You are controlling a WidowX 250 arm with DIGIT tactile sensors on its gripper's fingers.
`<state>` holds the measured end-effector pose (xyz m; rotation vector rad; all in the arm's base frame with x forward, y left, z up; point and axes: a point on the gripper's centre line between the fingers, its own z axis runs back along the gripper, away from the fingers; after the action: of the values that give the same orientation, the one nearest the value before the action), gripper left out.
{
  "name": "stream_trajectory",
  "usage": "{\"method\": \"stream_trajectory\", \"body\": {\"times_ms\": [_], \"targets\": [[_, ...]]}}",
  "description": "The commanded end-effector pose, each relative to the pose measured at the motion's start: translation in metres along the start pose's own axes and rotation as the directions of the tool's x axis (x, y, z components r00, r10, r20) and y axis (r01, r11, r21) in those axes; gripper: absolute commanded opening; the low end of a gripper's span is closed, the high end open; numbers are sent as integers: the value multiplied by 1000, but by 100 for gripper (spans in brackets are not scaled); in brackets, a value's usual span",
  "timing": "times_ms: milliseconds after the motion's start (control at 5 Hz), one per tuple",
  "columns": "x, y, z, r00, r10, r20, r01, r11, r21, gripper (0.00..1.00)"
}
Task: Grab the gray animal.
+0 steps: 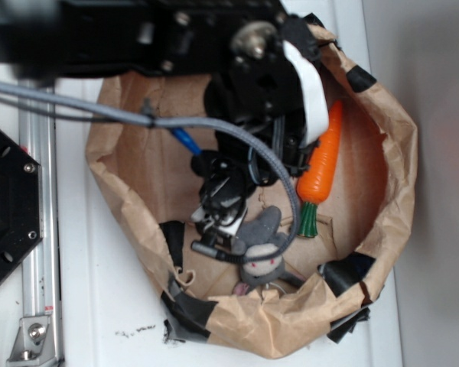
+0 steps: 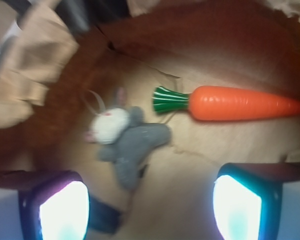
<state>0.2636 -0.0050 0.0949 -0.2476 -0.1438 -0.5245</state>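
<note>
The arm [image 1: 176,34] is matte black, built of blocky segments, with a round silver bolt head [image 1: 252,40] and a white curved band [image 1: 310,92] on its wrist section. A gray braided cable [image 1: 99,113] runs along it and loops down, beside a short blue wire [image 1: 186,141]. In the wrist view the gripper [image 2: 150,200] shows two dark-rimmed fingers [image 2: 62,210] with pale, glowing pads.

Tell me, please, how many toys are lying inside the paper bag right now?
2. The gray animal lies on the bag's floor ahead of the open jaws; the carrot lies just beyond it, green top toward the animal. The arm covers part of the paper bag, so more could be hidden.
</note>
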Motion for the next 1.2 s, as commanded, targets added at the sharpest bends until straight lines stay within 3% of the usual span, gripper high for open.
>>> {"method": "stream_trajectory", "body": {"times_ms": [0,200,400,600,800,1000], "targets": [[19,-35,-39,977,-214,3,214,977,-15,100],[19,-56,-55,957,-292,0,291,956,-43,100],[17,-67,-75,949,-314,-15,314,949,-16,100],[18,-71,-99,943,-330,-45,333,939,82,100],[23,-59,-83,982,-185,-24,186,962,200,0],[24,-42,-39,997,-70,-10,71,990,124,0]]}}
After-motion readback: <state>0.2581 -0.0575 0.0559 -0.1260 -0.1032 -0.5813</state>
